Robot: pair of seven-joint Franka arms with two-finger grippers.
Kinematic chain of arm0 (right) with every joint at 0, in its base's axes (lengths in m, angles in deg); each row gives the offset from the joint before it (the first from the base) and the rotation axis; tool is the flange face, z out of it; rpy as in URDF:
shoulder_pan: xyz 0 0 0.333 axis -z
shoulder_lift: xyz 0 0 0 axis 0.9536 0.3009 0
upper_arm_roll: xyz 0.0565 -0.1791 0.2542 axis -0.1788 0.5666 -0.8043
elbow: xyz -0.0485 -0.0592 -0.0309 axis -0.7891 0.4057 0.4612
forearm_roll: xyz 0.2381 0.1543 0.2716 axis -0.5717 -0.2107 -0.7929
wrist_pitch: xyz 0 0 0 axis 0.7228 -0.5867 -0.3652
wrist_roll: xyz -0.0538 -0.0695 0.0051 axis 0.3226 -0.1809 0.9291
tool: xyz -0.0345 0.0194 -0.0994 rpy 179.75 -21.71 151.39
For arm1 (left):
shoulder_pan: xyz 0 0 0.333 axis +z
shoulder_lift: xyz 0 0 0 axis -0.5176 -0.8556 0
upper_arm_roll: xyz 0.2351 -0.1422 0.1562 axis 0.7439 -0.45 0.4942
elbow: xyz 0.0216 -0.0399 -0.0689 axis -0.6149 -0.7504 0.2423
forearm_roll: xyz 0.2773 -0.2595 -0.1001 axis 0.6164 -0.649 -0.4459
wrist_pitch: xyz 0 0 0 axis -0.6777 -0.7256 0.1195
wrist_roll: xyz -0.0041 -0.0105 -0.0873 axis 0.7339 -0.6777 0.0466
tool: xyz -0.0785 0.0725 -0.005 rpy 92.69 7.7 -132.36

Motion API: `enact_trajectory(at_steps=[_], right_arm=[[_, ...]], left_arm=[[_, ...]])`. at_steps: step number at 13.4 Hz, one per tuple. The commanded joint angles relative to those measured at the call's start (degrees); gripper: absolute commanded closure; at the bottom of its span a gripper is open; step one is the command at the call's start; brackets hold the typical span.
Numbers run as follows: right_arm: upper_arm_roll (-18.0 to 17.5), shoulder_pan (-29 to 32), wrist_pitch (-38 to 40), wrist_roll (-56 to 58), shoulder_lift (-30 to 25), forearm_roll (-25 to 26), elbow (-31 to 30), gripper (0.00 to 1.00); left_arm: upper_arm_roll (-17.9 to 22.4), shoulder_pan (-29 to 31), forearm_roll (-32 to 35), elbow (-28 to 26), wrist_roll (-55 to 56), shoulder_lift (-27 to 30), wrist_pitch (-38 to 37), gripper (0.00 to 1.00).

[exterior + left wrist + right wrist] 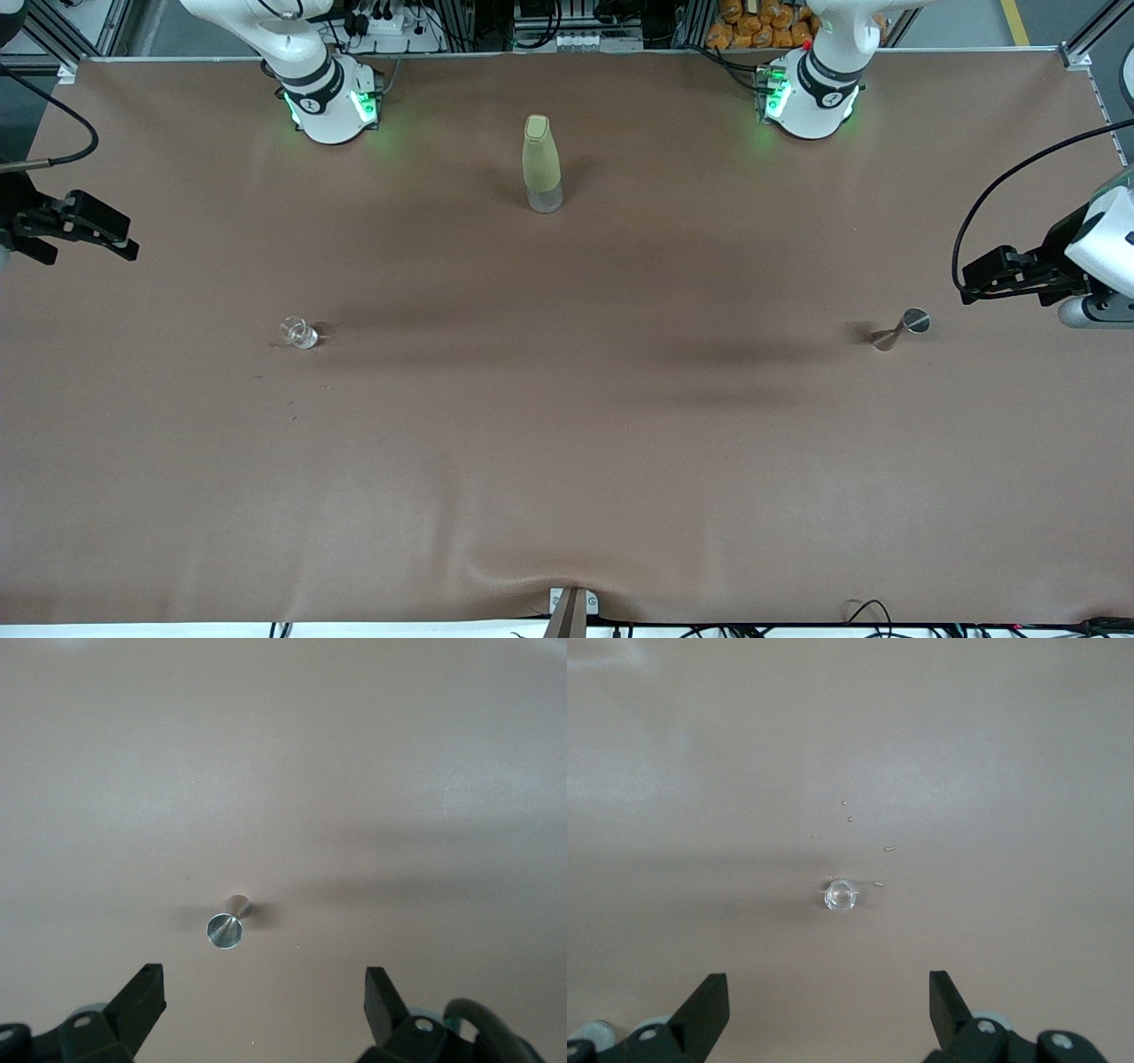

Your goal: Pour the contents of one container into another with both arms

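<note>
waiting high above the table, both grippers spread

showing only their bases along the top edge and their wrists at the side edges of the front view, both arms are cut off in between. the left gripper (974, 282) hangs over the left arm's end of the table (567, 461); the right gripper (115, 241) hangs over the right arm's end. each points almost straight down at the table, holding nothing.

in the left wrist view the left gripper (266, 997) has its fingers (142, 997) spread wide, only their tips in frame. in the right wrist view the right gripper (829, 997) is spread just as wide, its fingers (707, 999) also cut off at the frame edge.

a small metal jigger (899, 329) stands on the table near the left gripper, its shiny round mouth (224, 930) facing up; whether it holds liquid cannot be made out. a small clear glass (299, 333) sits toward the right arm's end, hard to make out against the brown cloth; in the right wrist view the glass (840, 894) has a few tiny specks (850, 819) on the cloth beside it, and what they are cannot be told.

a tall bottle (541, 164) with a pale olive sleeve and clear base stands upright between the two bases, farther from the front camera than the jigger and glass, well apart from both.
</note>
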Motion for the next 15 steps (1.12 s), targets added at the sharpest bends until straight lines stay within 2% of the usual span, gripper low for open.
enact_trajectory(at_steps=[1, 15], right_arm=[[-0.72, 0.58, 0.27, 0.94, 0.06, 0.89, 0.63, 0.00], [-0.81, 0.49, 0.89, 0.85, -0.20, 0.80, 0.63, 0.00]], left_arm=[[-0.25, 0.20, 0.38, 0.20, 1.38, 0.79, -1.27, 0.00], [-0.34, 0.11, 1.26, 0.29, 0.95, 0.88, -2.06, 0.00]])
